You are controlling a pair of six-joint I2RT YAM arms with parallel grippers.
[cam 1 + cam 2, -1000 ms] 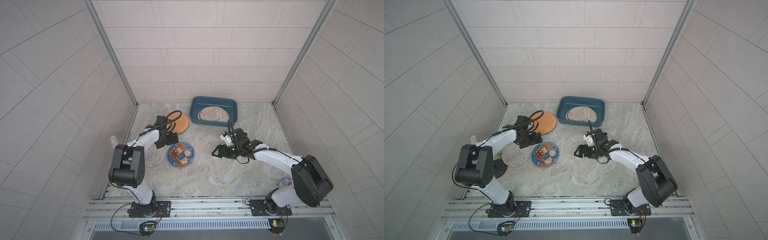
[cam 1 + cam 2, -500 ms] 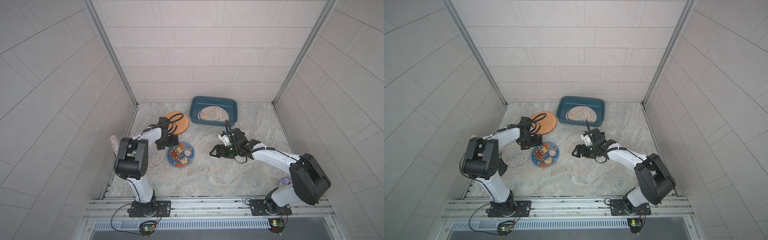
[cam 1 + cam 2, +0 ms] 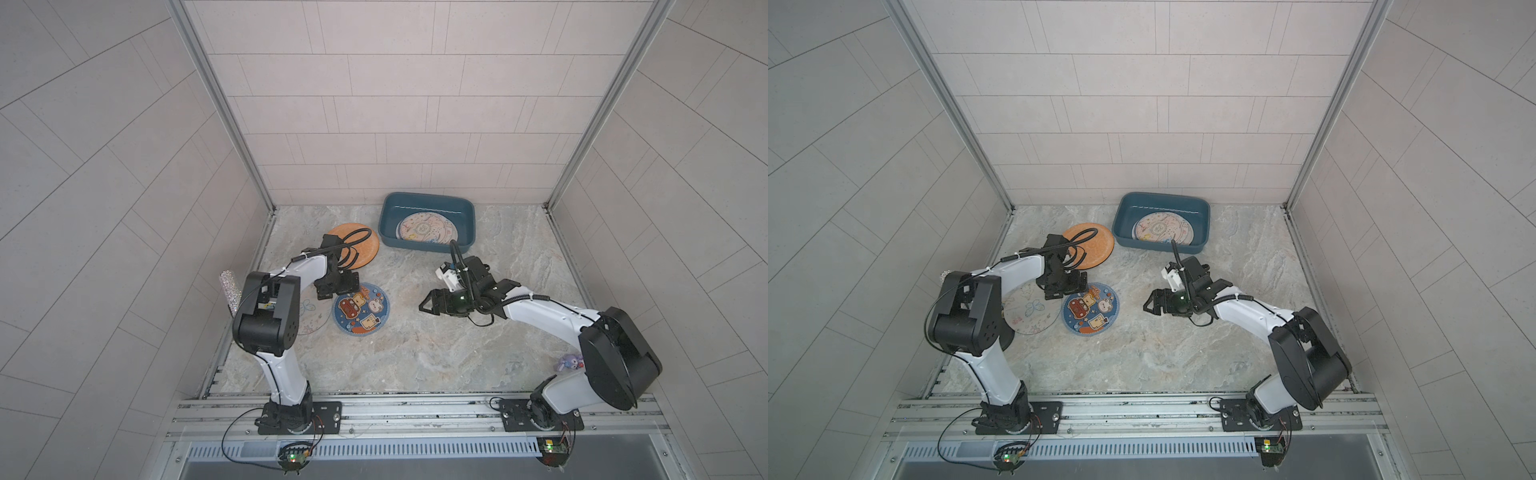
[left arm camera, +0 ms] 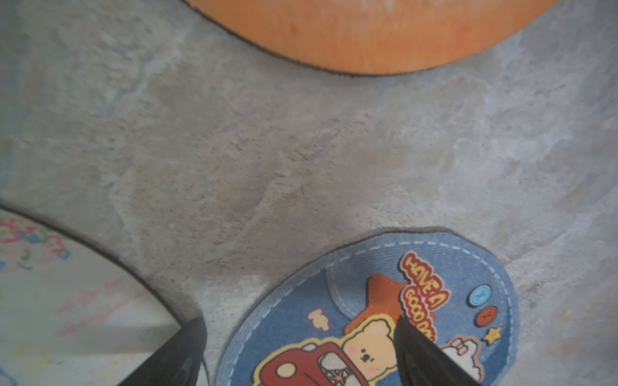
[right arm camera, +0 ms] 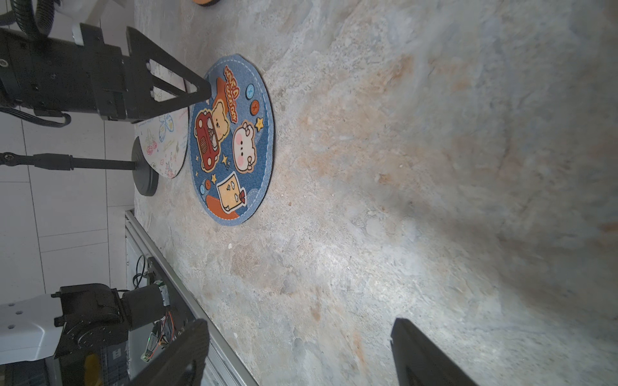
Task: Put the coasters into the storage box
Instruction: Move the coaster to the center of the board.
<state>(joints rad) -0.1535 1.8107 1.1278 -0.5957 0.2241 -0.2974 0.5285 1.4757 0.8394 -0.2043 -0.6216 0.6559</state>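
Note:
A blue cartoon coaster (image 3: 361, 309) (image 3: 1091, 309) (image 5: 234, 140) lies flat at mid-left. My left gripper (image 3: 338, 291) (image 3: 1065, 289) (image 4: 297, 326) is open and straddles its far edge. One finger (image 4: 421, 354) is over the print, and whether it touches I cannot tell. A pale butterfly coaster (image 3: 1030, 311) (image 4: 67, 317) lies to its left, partly under my left arm. An orange coaster (image 3: 353, 245) (image 4: 368, 30) lies behind. The teal storage box (image 3: 387, 222) (image 3: 1124, 220) at the back holds pale printed coasters (image 3: 426, 226). My right gripper (image 3: 426, 301) (image 5: 299, 324) is open over bare floor.
A black round microphone base (image 5: 145, 170) with its stand sits at the left wall, and a sparkly microphone (image 3: 230, 291) shows above it. A small purple toy (image 3: 567, 362) lies by my right arm's shoulder. A metal rail (image 3: 374, 403) runs along the front edge.
My left gripper has moved slightly right and forward at the far edge of the blue cartoon coaster. My right gripper has drifted slightly left, still open.

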